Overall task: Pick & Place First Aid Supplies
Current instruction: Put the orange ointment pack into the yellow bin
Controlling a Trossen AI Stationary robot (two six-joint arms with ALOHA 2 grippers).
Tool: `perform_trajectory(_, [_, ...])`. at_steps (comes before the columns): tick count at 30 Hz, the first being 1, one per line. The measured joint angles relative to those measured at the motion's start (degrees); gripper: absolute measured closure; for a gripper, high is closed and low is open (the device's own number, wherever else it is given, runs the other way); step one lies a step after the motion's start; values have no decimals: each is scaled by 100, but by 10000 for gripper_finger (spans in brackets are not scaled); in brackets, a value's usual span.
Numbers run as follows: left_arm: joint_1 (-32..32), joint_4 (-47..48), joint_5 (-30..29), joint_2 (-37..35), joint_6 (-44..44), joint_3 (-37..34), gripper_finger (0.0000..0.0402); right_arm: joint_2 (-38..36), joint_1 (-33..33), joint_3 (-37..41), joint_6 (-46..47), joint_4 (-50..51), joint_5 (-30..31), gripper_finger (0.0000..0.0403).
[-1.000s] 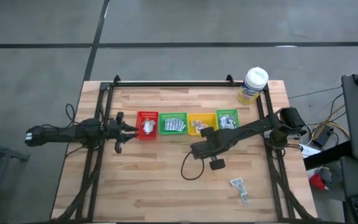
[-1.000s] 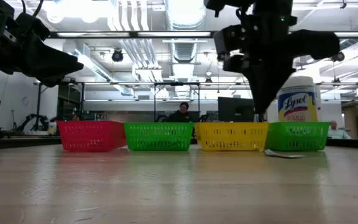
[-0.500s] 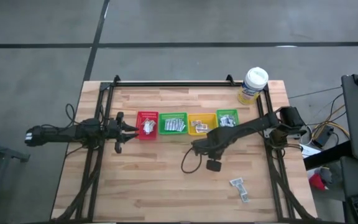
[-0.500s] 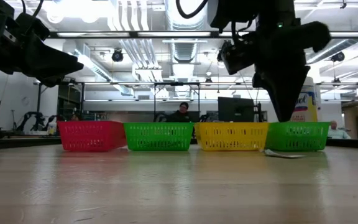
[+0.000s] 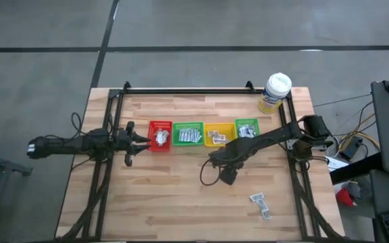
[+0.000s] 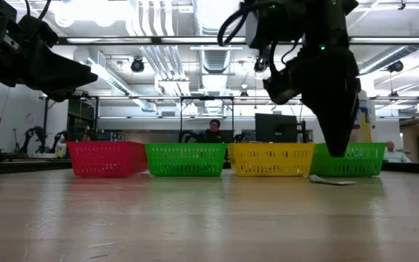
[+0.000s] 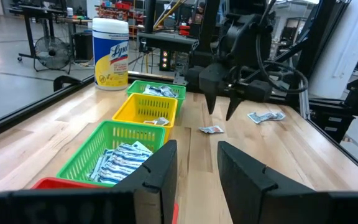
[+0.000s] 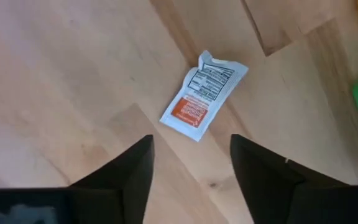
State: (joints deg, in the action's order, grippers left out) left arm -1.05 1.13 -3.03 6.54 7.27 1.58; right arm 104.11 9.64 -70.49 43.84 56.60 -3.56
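Observation:
A white-red sachet (image 8: pixel 202 94) lies flat on the wooden table (image 5: pixel 167 196) just in front of the bins, also seen as a small sachet (image 7: pixel 211 129) in the left wrist view. My right gripper (image 8: pixel 191 168) hangs open above it, pointing down and touching nothing; it shows as the dark gripper (image 7: pixel 219 106) across the table. Three more sachets (image 5: pixel 261 204) lie near the table's front right. My left gripper (image 7: pixel 197 168) waits open at the table's left, level, with nothing between its fingers.
A row of small bins stands mid-table: red (image 5: pixel 160 135), green (image 5: pixel 188 134), yellow (image 5: pixel 216 133) and green (image 5: pixel 246 129), each holding sachets. A wipes tub (image 5: pixel 275 92) stands at the far right. People sit in the room beyond the table.
My right gripper has sunk toward the table in front of the bins, rolled about its own pointing line and opened from shut. The sachets have not moved.

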Motion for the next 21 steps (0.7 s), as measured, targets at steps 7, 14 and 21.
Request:
perform_trajectory(7, [0,0,0,-2,0,0,289,3,-141,286,259,-334,10,152])
perform_trajectory(14, [0,0,0,0,0,0,289,3,-405,665,510,-1037,23,124])
perform_trajectory(21, [0,0,0,0,0,0,289,-23,-537,1031,649,-1421,26,97])
